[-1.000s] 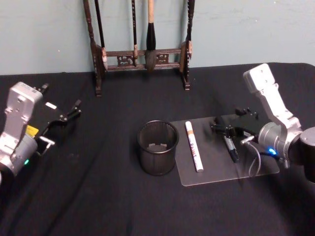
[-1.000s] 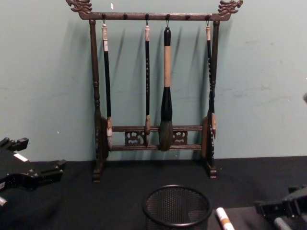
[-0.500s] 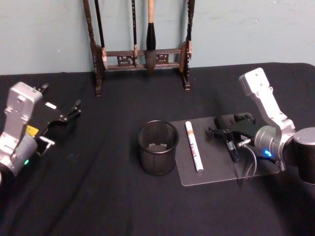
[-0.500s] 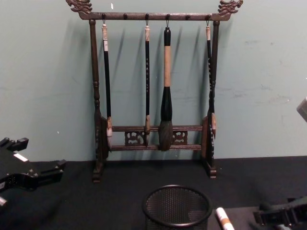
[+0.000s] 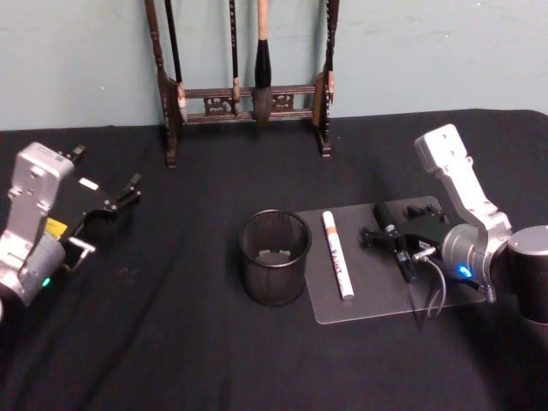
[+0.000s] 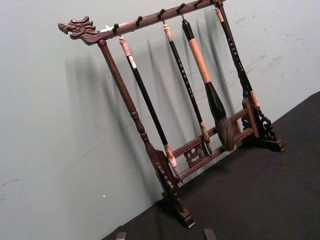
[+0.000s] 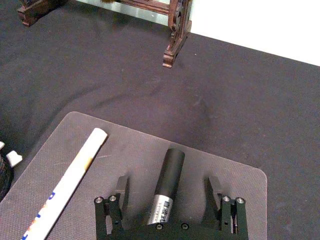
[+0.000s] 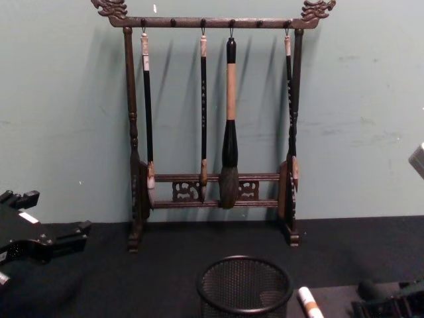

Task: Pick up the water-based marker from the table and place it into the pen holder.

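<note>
Head view: the right end effector (image 5: pixel 392 224) sits low over the mat (image 5: pixel 377 300), straddling the dark marker (image 5: pixel 408 265). The marker lies flat there, right of the white pen (image 5: pixel 336 254) and farther right of the holder (image 5: pixel 274 257). The main risk, as I judge it, is the round marker rolling or being nudged askew as the fingers shut, since nothing pins it. Another is that the white pen lies between marker and holder, so a low carry could sweep it along. The holder also looks light, and a marker tip catching its rim could tip it. The left end effector (image 5: pixel 120 199) is parked over the table's (image 5: pixel 171 342) left side, well apart from all this.

Left wrist view: its fingertips peek in, set apart with nothing between them. The rack (image 6: pixel 131 112) stands ahead.

Right wrist view: the fingers (image 7: pixel 122 190) are spread wide, one on either side of the marker, with a gap on both sides. They hold nothing and do not touch the barrel. The marker lies about midway but slightly slanted to them, so a squeeze could twist it. Whether the tips rest on the mat I cannot tell.

Chest view: the right end effector is low at the bottom right. The marker's dark end shows just beside it, near the white pen's tip and the holder.
</note>
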